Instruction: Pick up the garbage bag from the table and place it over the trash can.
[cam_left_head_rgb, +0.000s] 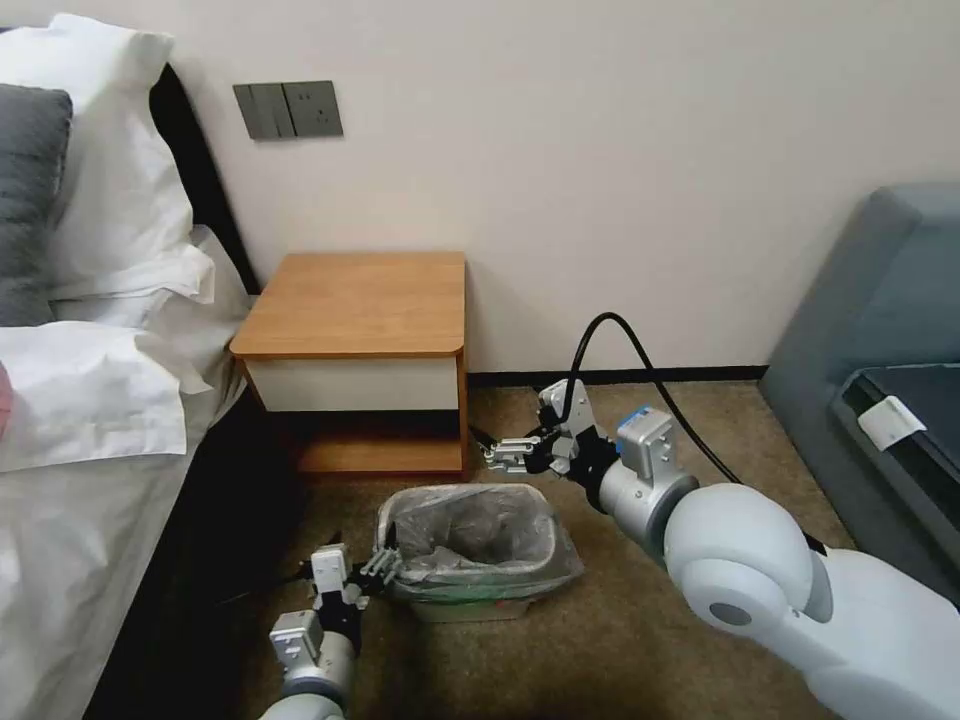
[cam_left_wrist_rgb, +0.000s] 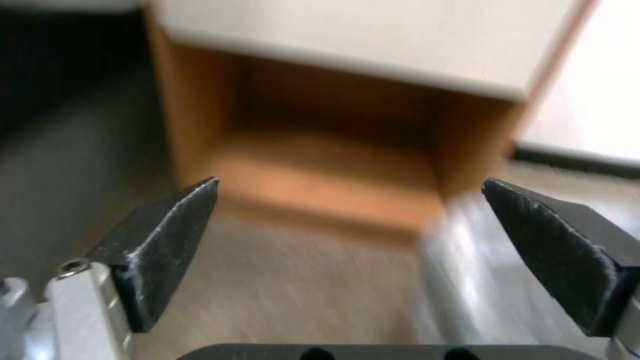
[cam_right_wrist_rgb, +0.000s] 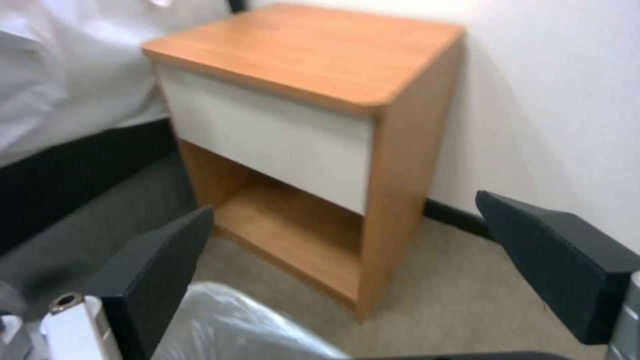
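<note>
Garbage bag (cam_left_head_rgb: 470, 535) already lines the trash can (cam_left_head_rgb: 520, 600), which stands on the carpet just in front of the table (cam_left_head_rgb: 360, 300); the crinkled grey plastic sags inside and folds out over the rim all round, so the task looks close to finished. The left gripper (cam_left_head_rgb: 365, 572) sits at the bin's near-left corner, right beside the draped plastic, and in the left wrist view its fingers (cam_left_wrist_rgb: 167, 240) stand wide apart with nothing between them, facing the nightstand's low shelf. The right gripper (cam_left_head_rgb: 495, 450) hovers behind the bin, near the table's front right leg, and its fingers (cam_right_wrist_rgb: 153, 280) are likewise spread and empty, with a fold of the bag below them in the right wrist view. I judge the step in hand to be the release after seating the bag. What remains, if anything, is a check that the plastic grips the rolled rim on every side, and then a clean retreat of both arms without snagging the thin film or nudging the light bin. The bed (cam_left_head_rgb: 90, 480) with its white pillows (cam_left_head_rgb: 110, 160) crowds the left side, a grey sofa (cam_left_head_rgb: 880, 330) closes the right, and the right arm's black cable (cam_left_head_rgb: 640, 350) loops above the carpet, but the open carpet leaves room to withdraw.
</note>
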